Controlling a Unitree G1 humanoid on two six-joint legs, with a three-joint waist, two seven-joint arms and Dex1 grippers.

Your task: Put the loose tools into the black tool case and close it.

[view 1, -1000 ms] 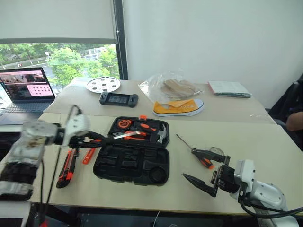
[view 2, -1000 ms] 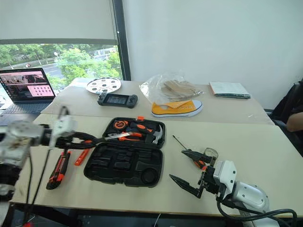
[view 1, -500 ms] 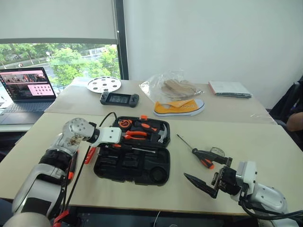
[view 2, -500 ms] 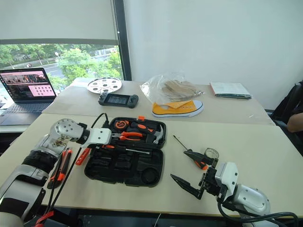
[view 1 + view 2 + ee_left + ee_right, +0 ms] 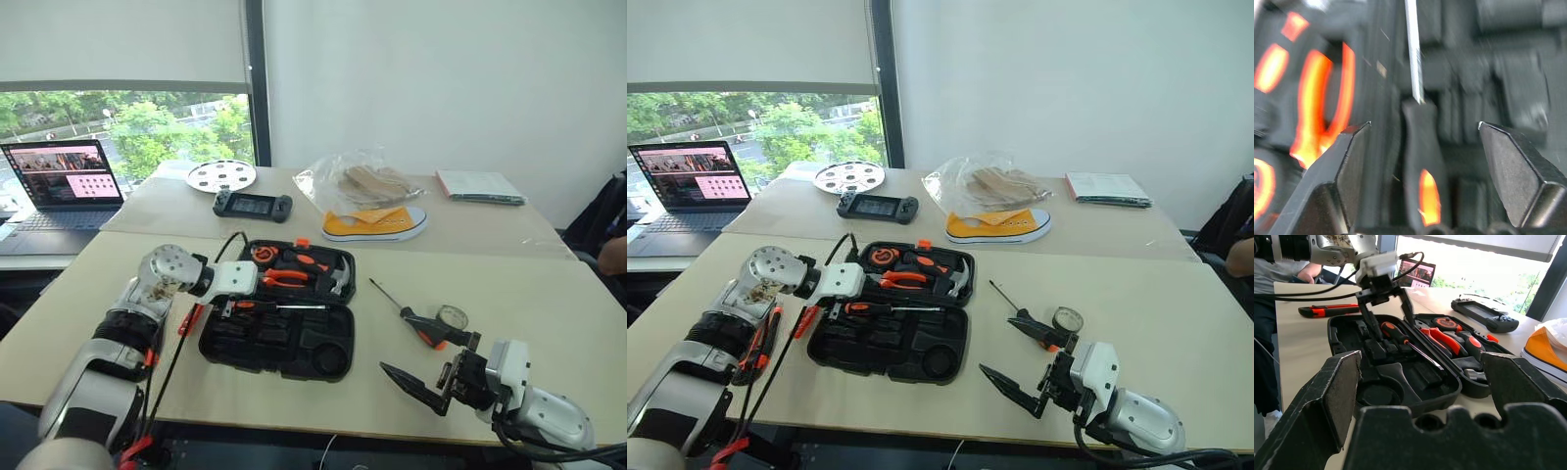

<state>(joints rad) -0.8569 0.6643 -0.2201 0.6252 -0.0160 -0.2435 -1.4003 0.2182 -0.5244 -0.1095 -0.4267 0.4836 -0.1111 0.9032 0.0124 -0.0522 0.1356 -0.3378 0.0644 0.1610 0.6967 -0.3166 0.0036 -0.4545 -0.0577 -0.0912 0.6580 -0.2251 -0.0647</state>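
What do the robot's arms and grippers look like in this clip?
Both arms are silver-grey with white wrist housings. The left arm carries a black cable and orange-red clips. Each gripper, left and right, has two black wedge-shaped fingers with textured inner pads.

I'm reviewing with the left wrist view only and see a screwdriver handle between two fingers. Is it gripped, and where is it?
Observer: Not gripped. The right wrist view shows the left gripper open astride the screwdriver, which lies in the recessed half of the black tool case.
Operator: Any tools outside?
Observer: A second screwdriver and a tape roll lie on the table, right of the case.
Operator: And on the left?
Observer: The utility knife lies on the table there.
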